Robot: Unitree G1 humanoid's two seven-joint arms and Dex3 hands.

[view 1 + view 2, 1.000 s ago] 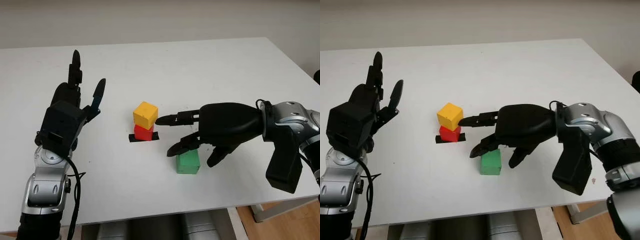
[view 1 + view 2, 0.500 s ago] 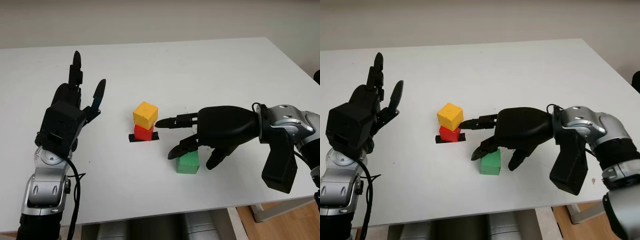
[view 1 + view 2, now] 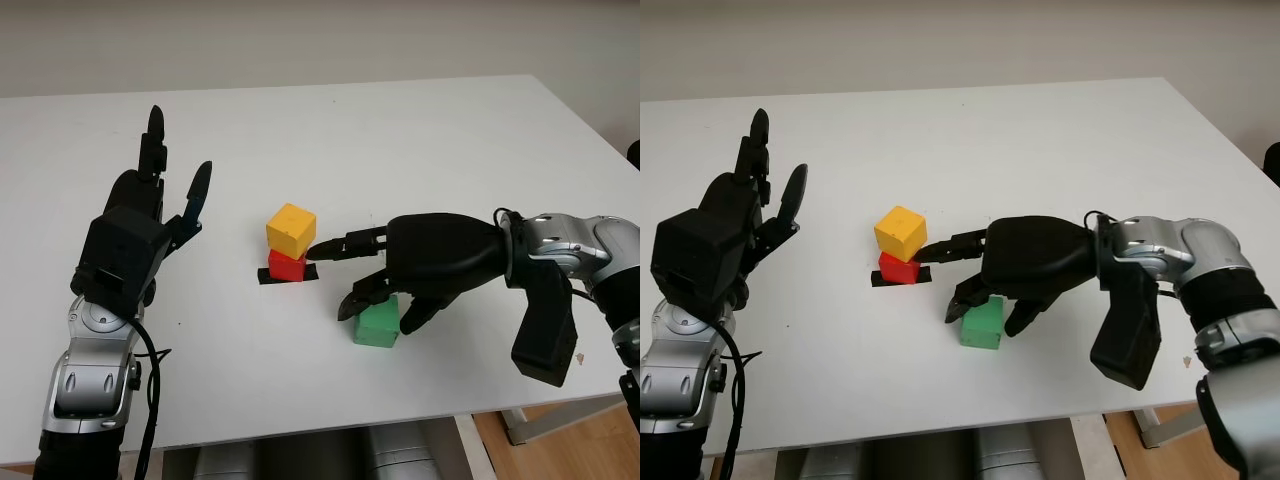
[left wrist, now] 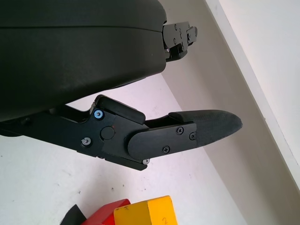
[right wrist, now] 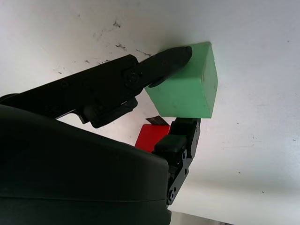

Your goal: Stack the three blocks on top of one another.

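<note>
A: Two blocks are up already — the yellow block (image 3: 291, 229) sits on the red block (image 3: 287, 266), turned a little off square, and that pair stands on a black patch (image 3: 287, 277) near the middle of the white bench (image 3: 420, 130).

B: And the green block (image 3: 377, 324)?

A: Down on the bench, just beside the stack on the side nearer the robot and toward its right. The right hand (image 3: 425, 270) is over it, fingers curved down around it. In the right wrist view one finger pad (image 5: 176, 57) presses against the green block's side.

B: Is it gripped?

A: Fingers flank it and one touches, but the block sits flat on the bench. I can't tell whether the hold is closed. One long finger (image 3: 345, 245) reaches toward the stack, its tip just beside the yellow block.

B: The other side?

A: The left hand (image 3: 135, 225) is raised above the bench well off to the left, open, holding nothing.
</note>
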